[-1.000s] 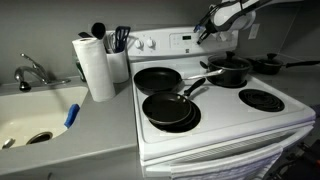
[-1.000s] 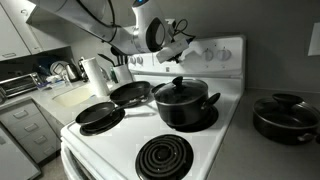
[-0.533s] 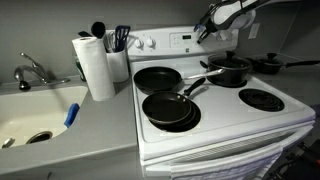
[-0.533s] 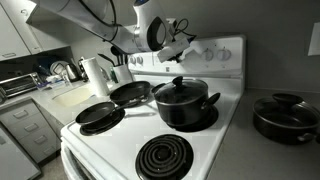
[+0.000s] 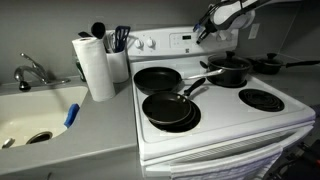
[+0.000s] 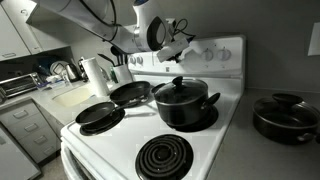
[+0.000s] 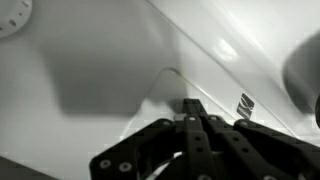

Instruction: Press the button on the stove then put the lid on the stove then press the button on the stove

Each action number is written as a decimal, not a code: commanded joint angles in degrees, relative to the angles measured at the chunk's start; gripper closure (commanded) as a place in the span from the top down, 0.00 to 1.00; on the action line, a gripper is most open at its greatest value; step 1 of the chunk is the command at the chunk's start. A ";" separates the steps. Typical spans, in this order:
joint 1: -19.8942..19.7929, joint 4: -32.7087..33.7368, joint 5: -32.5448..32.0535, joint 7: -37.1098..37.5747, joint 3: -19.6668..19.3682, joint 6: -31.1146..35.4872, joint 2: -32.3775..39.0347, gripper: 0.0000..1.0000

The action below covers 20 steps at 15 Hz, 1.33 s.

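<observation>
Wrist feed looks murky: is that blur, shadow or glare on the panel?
Wrist view: soft focus throughout, the gripper nearly black; a grey shadow lies on the stove's back panel, with a small glare spot upper right. Both exterior views: sharper, no strong glare.

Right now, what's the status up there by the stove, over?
Gripper shut, tip at the stove back panel. Lid on a pan on the counter. Pot and two frying pans occupy three burners; one burner free.
</observation>
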 commanded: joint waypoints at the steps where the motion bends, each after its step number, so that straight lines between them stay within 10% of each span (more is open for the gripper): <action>1: 0.56 -4.64 -2.38 3.53 0.97 0.72 -4.05 0.00; 10: 11.89 -25.44 -19.59 32.67 -2.52 -8.84 -25.48 0.00; 20: 6.28 -36.01 -25.08 42.40 -2.71 -17.39 -39.13 0.00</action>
